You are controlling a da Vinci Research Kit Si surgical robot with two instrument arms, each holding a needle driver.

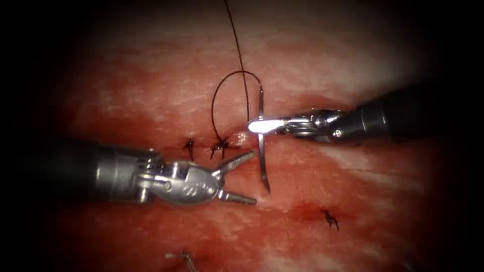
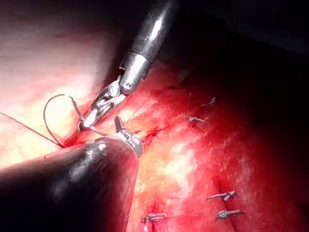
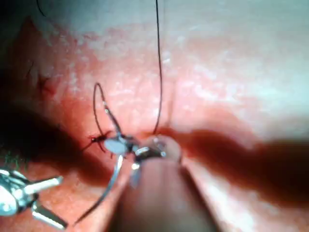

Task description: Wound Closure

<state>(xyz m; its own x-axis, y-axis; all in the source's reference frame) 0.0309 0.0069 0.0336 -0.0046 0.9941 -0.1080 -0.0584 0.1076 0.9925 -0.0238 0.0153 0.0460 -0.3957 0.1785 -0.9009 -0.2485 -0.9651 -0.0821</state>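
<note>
My right tool comes in from the right with its jaws shut on the curved needle, gripping it in the upper half of its curve. The needle stands nearly upright over the right end of the cut, its point low, and seems free of the tissue. Dark thread loops from the needle's upper end round to a knot, and another strand rises out of view. My left tool sits left of the needle, jaws open and holding nothing. The right wrist view shows the needle, the right tool and the open left tool.
A second stitch knot lies left of the first along the cut. A cut thread end rests on the tissue at lower right, in a patch of red fluid. A small metal piece lies near the front edge. Several short thread ends dot the tissue.
</note>
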